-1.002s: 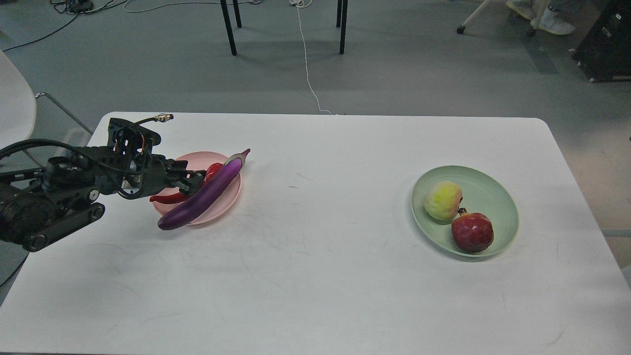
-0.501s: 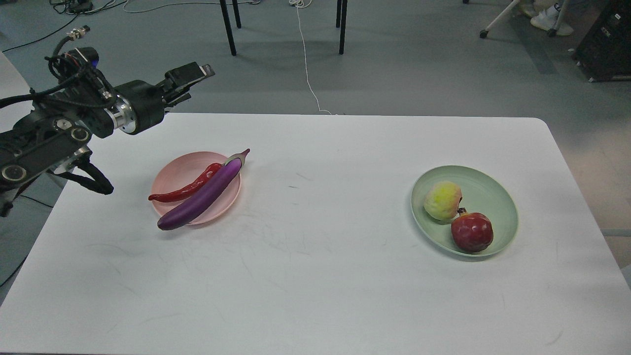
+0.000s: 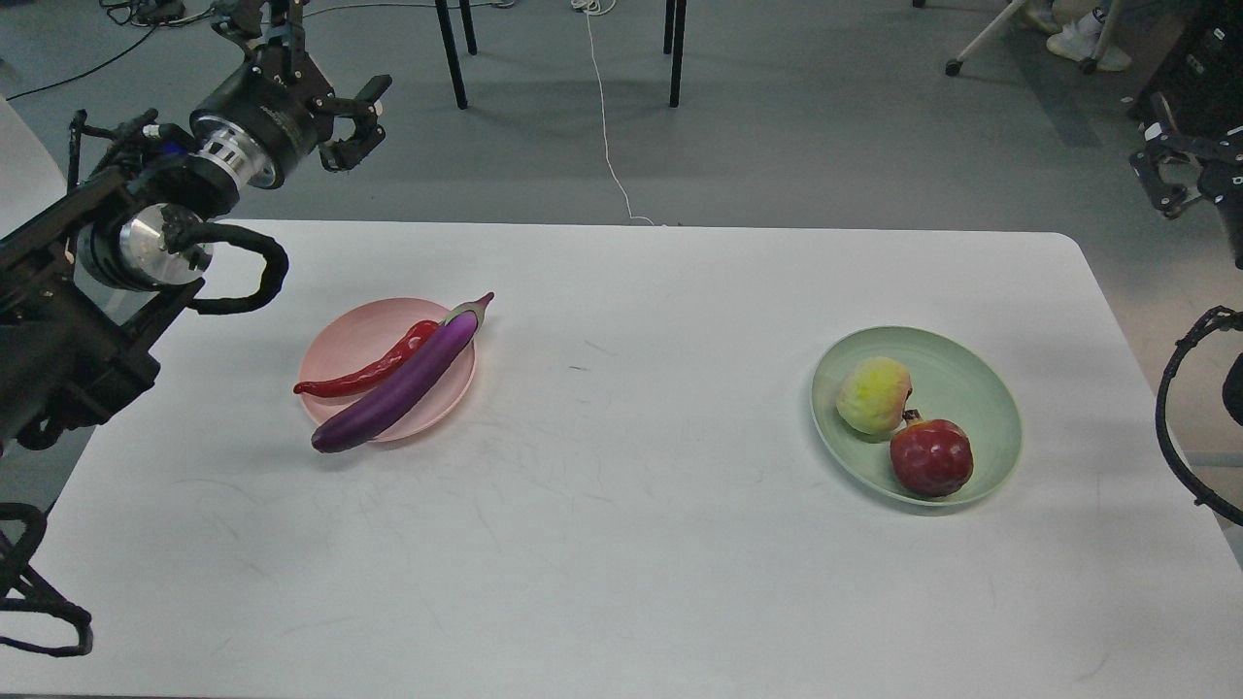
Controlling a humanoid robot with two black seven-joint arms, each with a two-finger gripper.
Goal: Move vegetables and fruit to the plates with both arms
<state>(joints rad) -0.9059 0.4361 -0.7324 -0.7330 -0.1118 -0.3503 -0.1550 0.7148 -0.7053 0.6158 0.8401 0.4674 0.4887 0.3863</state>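
You're basically done: eggplant [image 3: 400,388] + chili [image 3: 369,370] on pink plate [image 3: 335,335], peach [image 3: 873,395] + pomegranate [image 3: 931,457] on green plate [image 3: 971,364]. Left gripper [image 3: 354,121] fingers apart, empty; right gripper [image 3: 1170,175] can't tell.

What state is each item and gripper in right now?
Eggplant: lying on pink plate, tip overhanging the rim.
Chili: on pink plate, beside eggplant.
Peach: in green plate.
Pomegranate: in green plate, next to peach.
Left gripper: open, empty, raised behind the table.
Right gripper: at frame edge, state unclear.
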